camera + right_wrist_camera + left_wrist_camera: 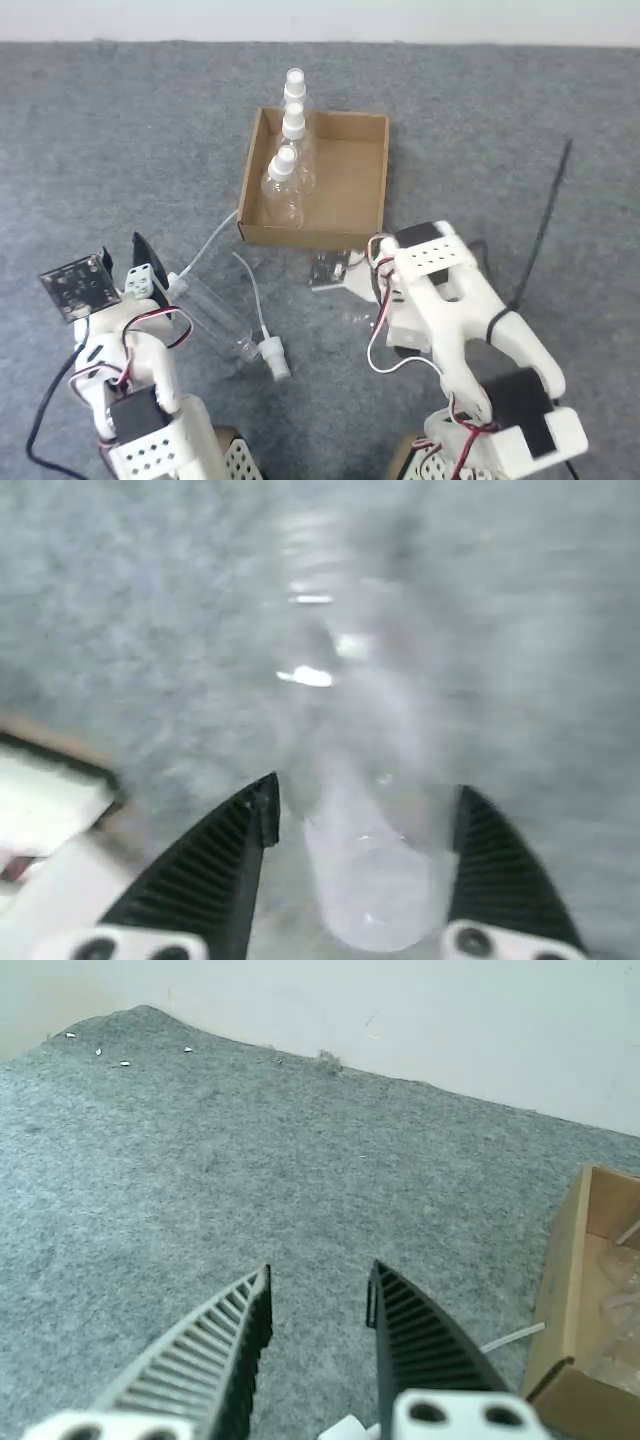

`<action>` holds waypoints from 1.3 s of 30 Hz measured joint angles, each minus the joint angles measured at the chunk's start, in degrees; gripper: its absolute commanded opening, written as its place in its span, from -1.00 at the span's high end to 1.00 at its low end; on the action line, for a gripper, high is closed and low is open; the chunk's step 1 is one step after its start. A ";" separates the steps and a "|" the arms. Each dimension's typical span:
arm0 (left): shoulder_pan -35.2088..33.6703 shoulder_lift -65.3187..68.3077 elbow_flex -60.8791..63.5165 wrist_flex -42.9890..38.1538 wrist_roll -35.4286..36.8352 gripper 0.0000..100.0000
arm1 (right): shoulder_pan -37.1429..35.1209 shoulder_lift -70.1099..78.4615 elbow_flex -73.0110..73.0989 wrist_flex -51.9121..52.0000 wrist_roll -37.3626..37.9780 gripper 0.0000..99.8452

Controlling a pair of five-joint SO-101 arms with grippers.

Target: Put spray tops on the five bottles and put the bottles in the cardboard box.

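**Figure. Two bottles left outside the box; hazards of the coming grasp.**

The cardboard box (384, 170) sits at the far centre of the grey carpet (100, 150). Three capped bottles (283, 195) stand upright along its left wall. A fourth, clear bottle (212, 312) lies on its side at near left. A spray top (273, 357) rests at its mouth, apparently not seated, with its dip tube curving away toward the box. A second loose tube (208, 245) runs from the box's near-left corner toward the left arm.

The left gripper (320, 1270) has its jaws spread and holds nothing. It points over bare carpet to the left of the box.

The right gripper (366, 788) is also spread. It straddles what seems to be a fifth clear bottle (370, 890) lying on the carpet, though the blur there hides whether the jaws touch it or whether it has a top.

Risks, as judged from this moment:
- **Roll or slip:** a smooth round bottle lying down may roll or squirt out if the jaws close off-centre.
- **Crushed wall:** too hard a pinch may buckle the thin wall.
- **Snagged tubes:** either trailing tube could catch on a jaw and drag its spray top away.
- **Crowded box:** the light box may shift, or the standing bottles may topple, if another bottle is lowered in too close to them.
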 measured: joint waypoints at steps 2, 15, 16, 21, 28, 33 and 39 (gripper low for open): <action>0.00 0.00 0.00 0.00 0.00 0.70 | -2.55 -0.18 -0.18 0.00 -1.41 0.36; 0.00 0.00 0.00 0.00 0.00 0.70 | -12.84 -0.09 -0.09 -2.90 -4.75 0.36; 0.00 0.00 0.00 0.00 0.00 0.70 | -12.84 -0.09 -0.09 -3.16 -5.71 0.36; 1.32 0.00 0.00 0.00 -0.09 0.70 | -12.92 -0.09 -0.09 -6.77 -12.48 0.36; 1.76 0.00 0.00 0.00 -0.18 0.70 | -12.92 -0.09 -0.09 -7.91 -15.21 0.36; 1.93 0.00 0.00 0.00 -0.18 0.70 | -12.92 -0.09 -0.09 -7.91 -15.21 0.37; 1.85 0.00 0.00 0.00 -0.18 0.70 | -13.01 -0.09 0.26 -8.00 -15.21 0.42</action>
